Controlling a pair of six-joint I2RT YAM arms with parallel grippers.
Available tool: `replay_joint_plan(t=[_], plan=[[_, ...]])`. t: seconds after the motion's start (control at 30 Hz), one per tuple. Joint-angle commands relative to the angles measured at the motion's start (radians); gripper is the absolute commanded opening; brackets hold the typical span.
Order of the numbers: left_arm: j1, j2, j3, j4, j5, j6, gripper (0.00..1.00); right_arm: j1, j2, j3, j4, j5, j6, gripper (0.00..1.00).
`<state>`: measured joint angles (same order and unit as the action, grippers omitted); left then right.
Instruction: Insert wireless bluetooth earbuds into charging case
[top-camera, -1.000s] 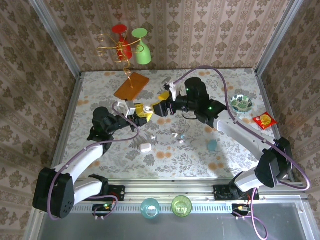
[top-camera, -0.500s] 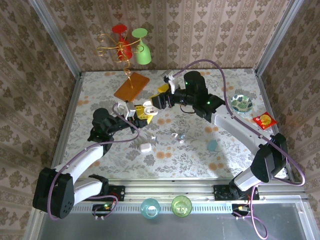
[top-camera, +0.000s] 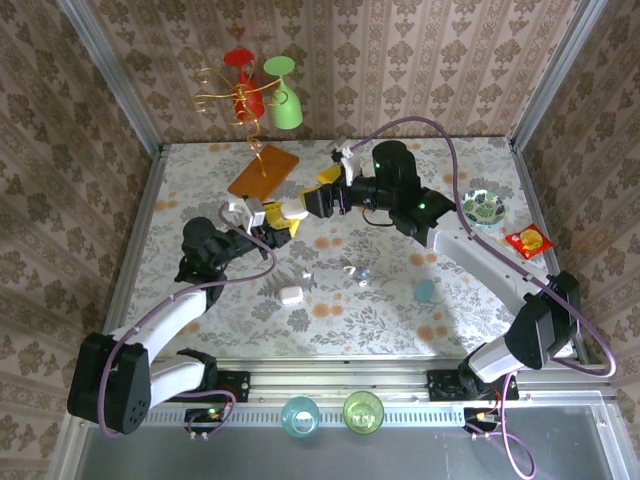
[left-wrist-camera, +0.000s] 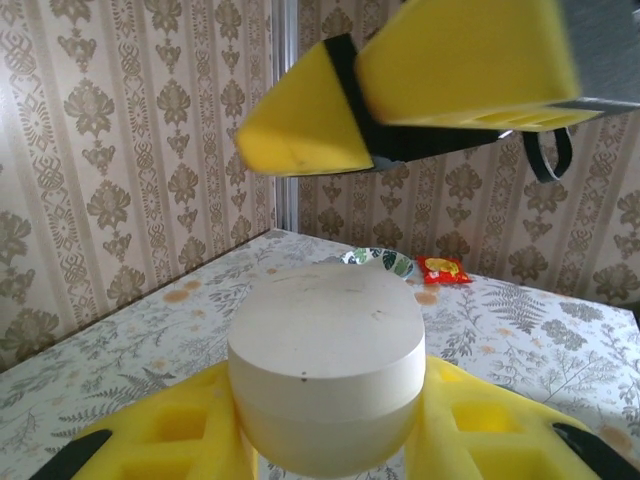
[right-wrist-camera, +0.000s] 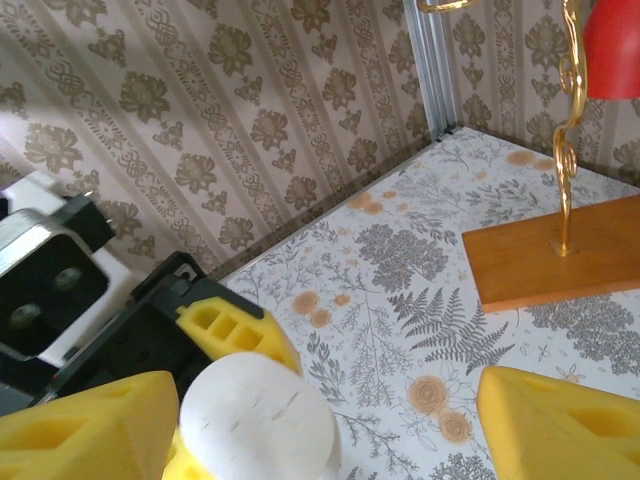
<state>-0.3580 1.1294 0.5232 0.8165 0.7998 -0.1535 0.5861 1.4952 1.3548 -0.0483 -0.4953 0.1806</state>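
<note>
A white pebble-like charging case (top-camera: 296, 212) (left-wrist-camera: 325, 365) (right-wrist-camera: 258, 420) is held off the table, lid closed, with my left gripper (top-camera: 284, 216) (left-wrist-camera: 330, 428) shut on its sides. My right gripper (top-camera: 313, 194) (right-wrist-camera: 320, 432) hovers just right of and above the case, jaws open wide and nothing between them; its yellow fingers (left-wrist-camera: 400, 90) show overhead in the left wrist view. Tiny glossy earbuds (top-camera: 350, 268) lie loose on the table in front of both grippers, one pale blue (top-camera: 364, 276), one further left (top-camera: 305, 272).
A second white case (top-camera: 291, 295) and a pale blue case (top-camera: 425, 290) lie on the near half of the table. An orange wooden stand (top-camera: 264, 172) with red and green glasses is at the back left. A patterned bowl (top-camera: 482, 207) and a red packet (top-camera: 528, 241) sit at the right.
My right gripper has drawn back from the case towards the far side and opened wider. My left gripper has barely moved, with the case still in it.
</note>
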Motion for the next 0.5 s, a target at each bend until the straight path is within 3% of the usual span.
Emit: replay_joint_plan(t=[0.0,0.2,0.47], plan=[[0.007,0.003,0.001,0.073,0.014,-0.059,0.28,0.006,-0.037,-0.047,0.010,-0.061,-0.062,0.82],[0.004,0.000,0.006,0.120,0.113,-0.103,0.28,0.004,0.000,-0.057,-0.013,-0.102,-0.105,0.81],[0.001,0.000,0.012,0.099,0.071,-0.120,0.27,0.000,0.035,-0.033,-0.013,-0.140,-0.125,0.81]])
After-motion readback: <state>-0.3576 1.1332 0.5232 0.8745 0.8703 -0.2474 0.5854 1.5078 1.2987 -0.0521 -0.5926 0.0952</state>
